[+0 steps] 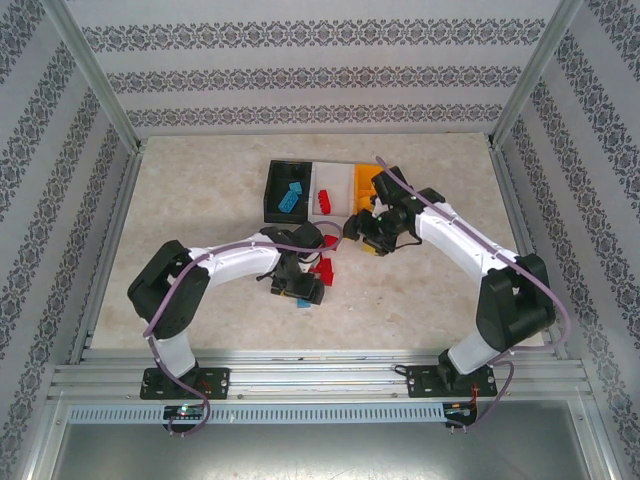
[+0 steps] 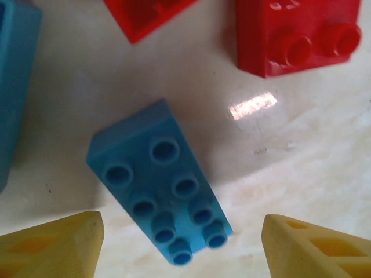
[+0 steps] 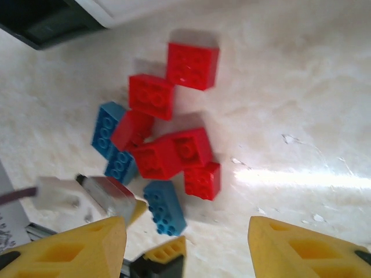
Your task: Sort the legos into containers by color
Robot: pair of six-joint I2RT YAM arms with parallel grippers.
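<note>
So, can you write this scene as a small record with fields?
left fingers: open, on both sides of a blue brick, not touching it
right fingers: open, holding nothing
black bin: blue bricks inside
white bin: one red brick visible
orange-yellow bin: partly hidden by right arm
loose bricks: red and blue, on the table

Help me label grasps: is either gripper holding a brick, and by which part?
Nothing held. The left gripper straddles the blue brick, open, not touching; the right gripper is open, empty.
</note>
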